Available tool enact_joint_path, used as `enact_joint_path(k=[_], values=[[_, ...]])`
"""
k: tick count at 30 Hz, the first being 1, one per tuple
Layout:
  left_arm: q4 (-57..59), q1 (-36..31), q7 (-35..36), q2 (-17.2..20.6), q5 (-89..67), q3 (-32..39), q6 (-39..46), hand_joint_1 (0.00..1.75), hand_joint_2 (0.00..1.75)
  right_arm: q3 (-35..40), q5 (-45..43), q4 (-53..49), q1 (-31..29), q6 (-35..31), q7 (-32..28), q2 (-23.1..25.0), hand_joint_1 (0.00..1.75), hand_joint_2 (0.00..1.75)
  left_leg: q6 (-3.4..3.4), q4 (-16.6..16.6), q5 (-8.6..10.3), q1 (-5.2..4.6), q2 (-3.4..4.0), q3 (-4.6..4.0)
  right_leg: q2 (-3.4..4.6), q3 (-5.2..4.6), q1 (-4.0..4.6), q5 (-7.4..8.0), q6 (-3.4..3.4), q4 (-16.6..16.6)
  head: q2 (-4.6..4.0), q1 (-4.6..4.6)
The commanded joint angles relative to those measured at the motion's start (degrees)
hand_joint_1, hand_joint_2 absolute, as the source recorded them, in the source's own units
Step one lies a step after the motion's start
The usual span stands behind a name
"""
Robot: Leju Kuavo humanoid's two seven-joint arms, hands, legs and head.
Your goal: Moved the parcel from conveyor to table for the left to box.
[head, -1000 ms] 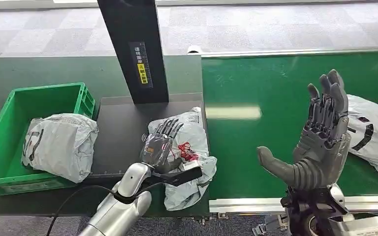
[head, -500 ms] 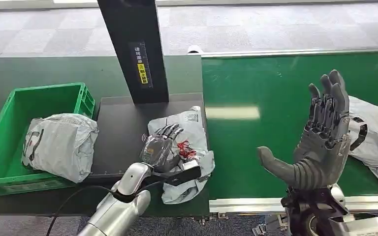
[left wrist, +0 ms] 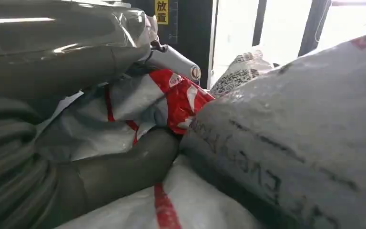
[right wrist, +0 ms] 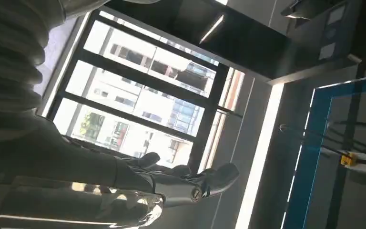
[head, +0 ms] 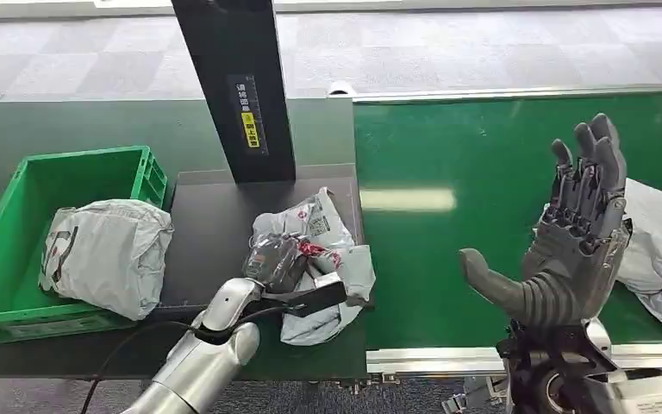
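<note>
Parcel [head: 319, 259] on worktop [head: 211, 220], gripped by left hand [head: 274, 261].
Soft, crumpling, slippery film, likely light: grasp deep across bunched middle. Right hand [head: 573, 246] raised, fingers [head: 590, 172] spread, holding nothing.

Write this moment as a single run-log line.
left hand: grips crumpled grey plastic parcel on black table plate | right hand: open, raised above green conveyor belt | green plastic crate: holds another grey parcel

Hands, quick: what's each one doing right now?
Left hand: closed on the grey parcel on the black platform.
Right hand: open, raised above the conveyor, holding nothing.
</note>
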Motion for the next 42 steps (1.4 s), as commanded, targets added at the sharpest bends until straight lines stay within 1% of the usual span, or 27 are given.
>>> enact_joint_path(k=[1, 3, 6, 7, 8, 9, 10, 11, 13, 14, 15, 16, 18, 20, 22, 23, 24, 25, 27, 28, 29, 30, 31, 33, 35, 39, 42], values=[[-2.46, 2.3, -2.3, 0.71, 2.17, 1.52, 2.77, 1.75, 1.75, -1.41, -0.43, 2.12, -1.48, -0.49, 0.47, -0.74, 0.0, 1.75, 0.04, -0.08, 0.0, 0.03, 0.08, 0.05, 0.07, 0.05, 0.04, 0.05, -0.03, -0.13, 0.0, 0.0], [-6.63, 3.38, -3.35, 1.01, 2.29, 0.47, 5.43, 1.75, 1.75, -1.51, -0.46, 1.61, -0.89, -0.91, 0.47, -0.93, 0.0, 1.75, 0.04, -0.06, -0.02, 0.03, 0.1, 0.04, 0.09, 0.03, 0.04, 0.04, -0.03, -0.11, 0.0, 0.0], [-25.17, 9.09, -5.28, 1.57, 4.87, -2.28, 9.02, 1.75, 1.75, -2.2, -0.23, 0.22, 1.54, -2.04, 0.15, -1.05, 0.0, 1.75, 0.04, 0.01, -0.02, 0.04, 0.03, -0.1, 0.02, -0.1, 0.05, 0.02, -0.03, -0.06, 0.0, 0.0], [-31.09, 10.73, -6.23, 1.84, 6.49, -3.13, 12.06, 1.75, 1.75, -2.38, -0.17, -0.25, 2.45, -2.23, -0.11, -1.0, 0.0, 1.75, 0.03, 0.05, -0.03, 0.05, 0.02, -0.16, 0.01, -0.16, 0.06, 0.0, -0.02, -0.03, 0.0, 0.0], [-38.57, 12.75, -8.64, 2.65, 10.42, -4.05, 17.69, 1.75, 1.75, -2.4, -0.11, -0.98, 3.55, -2.43, -0.5, -0.91, 0.0, 1.75, 0.02, 0.05, -0.03, 0.05, 0.0, -0.23, -0.01, -0.22, 0.06, 0.0, -0.02, -0.02, 0.0, 0.0], [-42.01, 13.67, -9.95, 3.07, 12.5, -4.2, 21.06, 1.75, 1.75, -2.3, -0.11, -1.22, 3.94, -2.52, -0.67, -0.91, 0.0, 1.75, 0.03, 0.09, -0.07, 0.07, -0.02, -0.25, -0.03, -0.24, 0.08, -0.04, -0.02, -0.01, 0.0, 0.0], [-48.45, 15.48, -12.7, 4.12, 16.2, -3.99, 27.24, 1.75, 1.75, -2.0, -0.16, -1.34, 4.41, -3.0, -1.0, -0.99, 0.0, 1.75, 0.04, 0.09, -0.09, 0.08, -0.02, -0.25, -0.04, -0.23, 0.09, -0.06, -0.03, -0.01, 0.0, 0.02], [-52.29, 16.43, -15.45, 3.81, 18.22, -2.28, 28.85, 1.75, 1.75, -1.74, -0.23, -1.16, 4.55, -3.34, -1.16, -1.14, 0.0, 1.75, 0.02, 0.12, -0.09, 0.07, 0.06, -0.35, 0.04, -0.37, 0.08, -0.04, -0.03, 0.03, 0.0, 0.0], [-56.54, 18.08, -28.1, -1.53, 25.38, 7.32, 28.85, 1.75, 1.75, -0.92, -0.81, 0.01, 4.22, -4.23, -1.56, -1.66, 0.0, 1.75, 0.02, 0.11, -0.11, 0.08, 0.15, -0.43, 0.13, -0.46, 0.09, -0.04, -0.04, 0.03, 0.0, 0.0], [-56.04, 18.02, -29.02, -1.24, 26.43, 8.0, 28.85, 1.75, 1.75, -0.83, -0.89, 0.34, 4.09, -4.37, -1.65, -1.67, 0.0, 1.75, 0.02, 0.09, -0.1, 0.06, 0.21, -0.43, 0.18, -0.48, 0.07, -0.01, -0.02, 0.02, 0.0, -0.02], [-55.51, 17.46, -32.19, -2.7, 28.43, 11.0, 28.85, 1.75, 1.75, -0.61, -1.1, 0.76, 3.98, -4.79, -1.86, -1.82, 0.0, 1.75, 0.03, 0.08, -0.14, 0.07, 0.25, -0.33, 0.22, -0.38, 0.09, -0.03, -0.04, 0.0, 0.0, 0.0], [-54.44, 16.3, -37.18, -4.86, 31.42, 15.4, 28.85, 1.75, 1.75, -0.27, -1.48, 1.16, 3.92, -5.23, -2.0, -2.13, 0.0, 1.75, 0.02, 0.03, -0.07, 0.05, 0.17, -0.35, 0.15, -0.39, 0.07, 0.0, -0.03, -0.02, 0.0, 0.0], [-51.73, 13.35, -38.73, -5.75, 33.11, 20.8, 28.85, 1.75, 1.75, -0.06, -1.93, 1.89, 3.66, -5.51, -2.07, -2.23, 0.0, 1.75, 0.03, 0.01, -0.03, 0.05, 0.12, -0.36, 0.11, -0.37, 0.06, 0.02, -0.02, -0.04, 0.0, 0.0], [-47.89, 10.36, -39.51, -4.09, 34.9, 23.06, 28.85, 1.75, 1.75, 0.19, -2.04, 2.52, 3.3, -5.61, -2.11, -2.2, 0.0, 1.75, 0.02, -0.01, 0.04, 0.05, 0.1, -0.36, 0.08, -0.36, 0.06, 0.07, -0.04, -0.04, 0.0, 0.02], [-44.0, 6.92, -37.26, -3.46, 33.91, 26.92, 28.85, 1.75, 1.75, 0.46, -2.19, 2.84, 3.18, -5.62, -2.17, -2.26, 0.0, 1.75, 0.01, -0.03, 0.04, 0.04, 0.08, -0.31, 0.05, -0.31, 0.05, 0.04, -0.04, -0.04, 0.0, 0.0], [-39.73, 3.82, -36.18, -1.33, 34.67, 28.35, 28.85, 1.75, 1.75, 0.75, -2.56, 3.39, 2.75, -5.54, -2.32, -2.44, 0.0, 1.75, 0.01, -0.04, 0.07, 0.04, 0.07, -0.3, 0.04, -0.3, 0.05, 0.07, -0.05, -0.05, 0.02, 0.02], [-33.66, -0.15, -33.52, 1.12, 33.61, 30.03, 28.85, 1.75, 1.75, 1.09, -3.06, 4.11, 1.98, -5.42, -2.46, -2.78, 0.0, 1.75, -0.02, -0.04, 0.09, 0.05, 0.03, -0.27, 0.01, -0.27, 0.06, 0.07, -0.07, -0.03, 0.0, 0.0], [-25.44, -5.79, -31.03, 5.18, 32.23, 30.97, 28.85, 1.75, 1.75, 1.42, -3.59, 4.95, 0.91, -5.46, -2.53, -3.22, 0.0, 1.75, -0.02, -0.08, 0.14, 0.05, 0.01, -0.27, -0.01, -0.27, 0.07, 0.12, -0.11, -0.08, 0.02, 0.0], [-19.47, -9.54, -32.76, 6.53, 32.19, 33.09, 28.85, 1.75, 1.75, 1.59, -4.03, 5.39, 0.22, -5.55, -2.48, -3.51, 0.0, 1.75, -0.04, -0.09, 0.22, -0.01, -0.14, -0.19, -0.18, -0.18, 0.0, 0.06, -0.1, -0.01, 0.0, 0.0], [-10.54, -13.78, -25.83, 9.73, 25.9, 33.06, 28.85, 1.75, 1.75, 1.96, -4.7, 5.77, -0.4, -5.49, -2.44, -4.02, 0.0, 1.75, -0.04, -0.1, 0.29, 0.03, -0.16, -0.23, -0.21, -0.2, 0.04, 0.12, -0.11, -0.05, 0.0, 0.04], [-6.68, -16.43, -26.72, 11.4, 26.52, 33.46, 28.85, 1.75, 1.75, 2.1, -5.02, 5.9, -0.82, -5.55, -2.35, -4.27, 0.0, 1.75, -0.05, -0.08, 0.31, 0.02, -0.15, -0.21, -0.18, -0.17, 0.03, 0.12, -0.11, -0.02, 0.0, 0.02], [-5.15, -17.35, -27.8, 11.76, 26.75, 34.25, 28.85, 1.75, 1.75, 2.13, -5.13, 5.92, -0.93, -5.59, -2.31, -4.35, 0.0, 1.75, -0.06, -0.05, 0.29, 0.04, -0.07, -0.21, -0.11, -0.21, 0.06, 0.17, -0.19, 0.02, 0.0, -0.02], [6.83, -22.34, -19.83, 15.9, 21.33, 32.17, 28.85, 1.75, 1.75, 2.43, -5.71, 6.24, -1.53, -5.61, -2.29, -4.73, 0.0, 1.75, -0.05, -0.05, 0.33, 0.07, -0.03, -0.26, -0.09, -0.27, 0.1, 0.25, -0.24, 0.0, 0.0, 0.02], [22.91, -30.14, -12.58, 21.48, 18.21, 29.27, 28.26, 1.75, 1.75, 2.91, -6.45, 6.66, -2.23, -5.94, -1.98, -5.33, 0.0, 1.75, -0.06, -0.08, 0.4, 0.08, -0.16, -0.24, -0.23, -0.21, 0.11, 0.25, -0.25, -0.01, 0.0, 0.04], [27.67, -32.28, -9.15, 23.71, 16.18, 28.37, 28.41, 1.75, 1.75, 3.03, -6.81, 7.14, -2.37, -6.13, -1.85, -5.36, 0.0, 1.75, -0.08, -0.01, 0.38, 0.11, -0.15, -0.28, -0.23, -0.28, 0.14, 0.23, -0.26, 0.06, 0.02, 0.02], [27.87, -32.29, -9.28, 23.97, 16.23, 28.43, 28.38, 1.75, 1.75, 3.06, -6.84, 7.27, -2.3, -6.15, -1.85, -5.38, 0.0, 1.75, -0.06, -0.05, 0.27, 0.12, 0.42, -0.21, 0.31, -0.35, 0.16, 0.28, -0.28, 0.03, 0.0, 0.0], [27.87, -32.29, -9.28, 23.97, 16.23, 28.43, 28.38, 1.75, 1.75, 3.06, -6.84, 7.27, -2.3, -6.15, -1.85, -5.38, 0.0, 1.75, -0.04, -0.01, 0.27, 0.12, 0.24, -0.32, 0.23, -0.43, 0.16, 0.2, -0.27, 0.06, 0.0, 0.02]])
